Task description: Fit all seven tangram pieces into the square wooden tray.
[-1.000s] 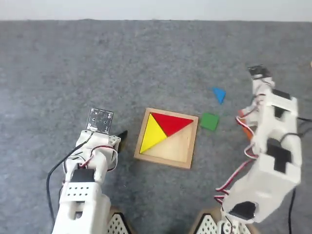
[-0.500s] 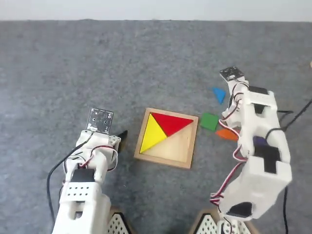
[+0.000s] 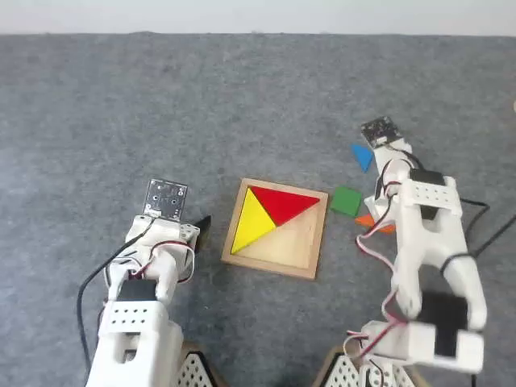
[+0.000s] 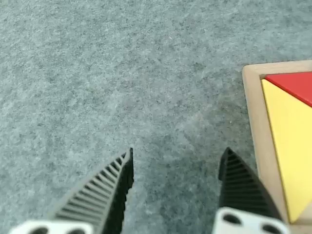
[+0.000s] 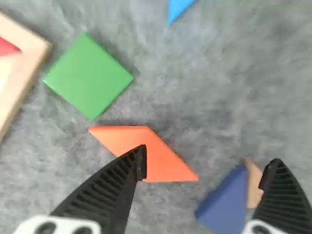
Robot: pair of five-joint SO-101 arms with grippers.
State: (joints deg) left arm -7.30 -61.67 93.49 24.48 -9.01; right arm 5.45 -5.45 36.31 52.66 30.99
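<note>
The square wooden tray (image 3: 318, 239) lies mid-table with a red triangle (image 3: 282, 202) and a yellow triangle (image 3: 252, 222) inside. To its right lie a green square (image 3: 347, 201), a small blue triangle (image 3: 362, 156) and an orange parallelogram (image 3: 376, 222), which my right arm partly covers. My right gripper (image 5: 207, 163) hangs open just above the orange parallelogram (image 5: 146, 151), with the green square (image 5: 87, 75) beyond it and a dark blue piece (image 5: 224, 204) beside one finger. My left gripper (image 4: 178, 163) stands open over bare carpet, left of the tray's corner (image 4: 251, 97).
Grey carpet covers the whole table. A small tan piece (image 5: 253, 183) touches the dark blue piece by my right finger. Open carpet stretches behind and left of the tray.
My right arm has swung left from the table's right side towards the tray and now stands over the orange parallelogram. The left arm has not moved.
</note>
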